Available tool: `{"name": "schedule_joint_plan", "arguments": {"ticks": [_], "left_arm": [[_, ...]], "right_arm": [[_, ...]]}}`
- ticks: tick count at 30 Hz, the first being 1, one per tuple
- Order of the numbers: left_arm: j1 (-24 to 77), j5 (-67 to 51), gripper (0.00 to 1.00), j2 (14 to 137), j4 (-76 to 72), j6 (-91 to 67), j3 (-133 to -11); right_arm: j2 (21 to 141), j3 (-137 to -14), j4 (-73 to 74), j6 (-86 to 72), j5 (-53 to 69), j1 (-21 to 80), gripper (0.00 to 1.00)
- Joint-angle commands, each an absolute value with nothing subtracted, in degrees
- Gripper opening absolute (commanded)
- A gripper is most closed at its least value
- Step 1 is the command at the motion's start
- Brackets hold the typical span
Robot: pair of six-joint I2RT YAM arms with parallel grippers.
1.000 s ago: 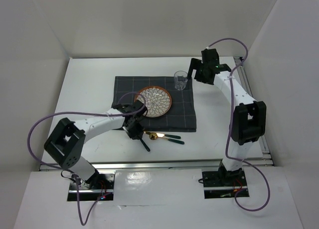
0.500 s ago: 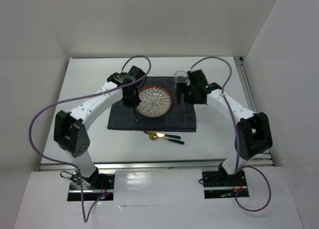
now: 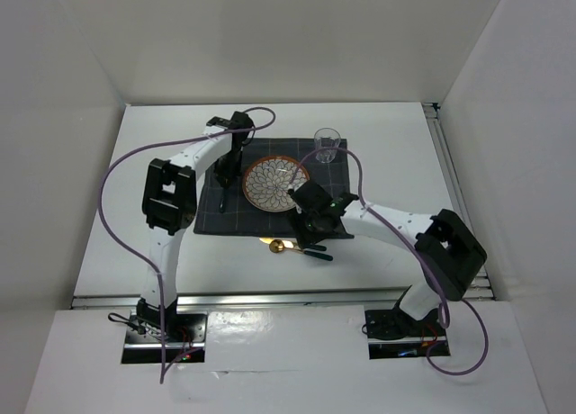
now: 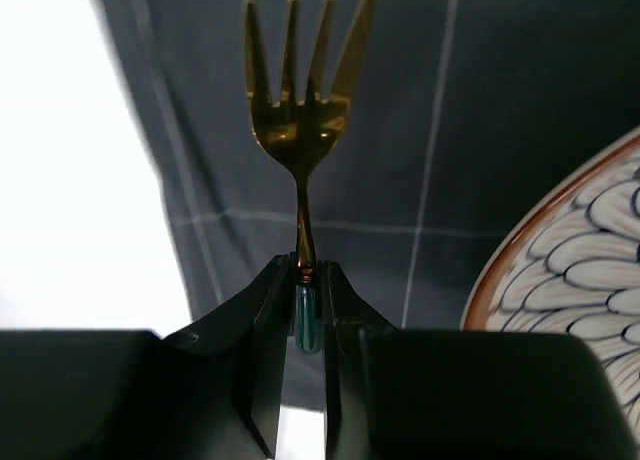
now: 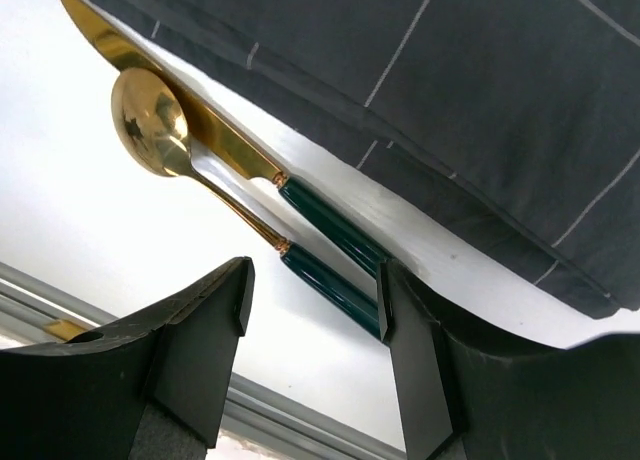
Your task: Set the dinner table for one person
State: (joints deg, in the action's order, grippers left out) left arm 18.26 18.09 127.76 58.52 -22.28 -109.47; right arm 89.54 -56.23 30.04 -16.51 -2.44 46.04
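1. Table [image 3: 396, 153]: white, rectangular; carries every item below and extends past the placemat on all sides.
2. Placemat [image 3: 335, 187]: dark grey cloth with a thin pale check, flat at mid-table.
3. Plate [image 3: 276, 182]: round, white petal pattern, brown rim; on the placemat, at its centre.
4. Glass [image 3: 326, 145]: clear, upright; at the placemat's far right corner.
5. Fork [image 4: 305, 110]: gold head, green handle; over the placemat's left part, just left of the plate, tines pointing away from the wrist. Whether it touches the cloth cannot be told.
6. Left gripper [image 4: 303, 280]: over the placemat's left part; fingers clamped on the fork at the top of its green handle.
7. Knife [image 5: 225, 140]: gold blade, green handle; on bare table just off the placemat's near edge, running along it.
8. Spoon [image 5: 318, 282]: gold bowl, green handle; on bare table beside the knife, on the side away from the placemat.
9. Right gripper [image 5: 315, 300]: low at the placemat's near edge; fingers [image 5: 210, 330] apart, one on each side of the two green handles, closed on neither.
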Motion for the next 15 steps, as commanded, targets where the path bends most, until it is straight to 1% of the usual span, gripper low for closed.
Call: {"name": "schedule_joint_plan", "arguments": {"ticks": [1,5,9,13,15], "left_arm": [[17.76,15.30,0.00,130.68,60.12,-18.02,-112.68],[17.75,15.82,0.00,132.10,60.12,-18.54,-113.47],[17.75,14.59,0.00,133.32,58.89,-19.07,-114.08],[17.75,13.54,0.00,134.74,60.11,-19.07,-116.80],[17.75,13.54,0.10,134.74,60.12,-19.07,-116.81]], "right_arm": [[91.14,-55.90,28.21,-13.45,-2.37,47.28,0.63],[91.14,-55.37,28.21,-13.45,-0.27,48.33,0.63],[90.62,-54.05,26.98,-13.45,2.28,48.87,0.56],[91.23,-52.82,25.75,-13.45,2.29,48.87,0.56],[92.45,-52.82,25.22,-12.83,2.81,48.87,0.56]]}}
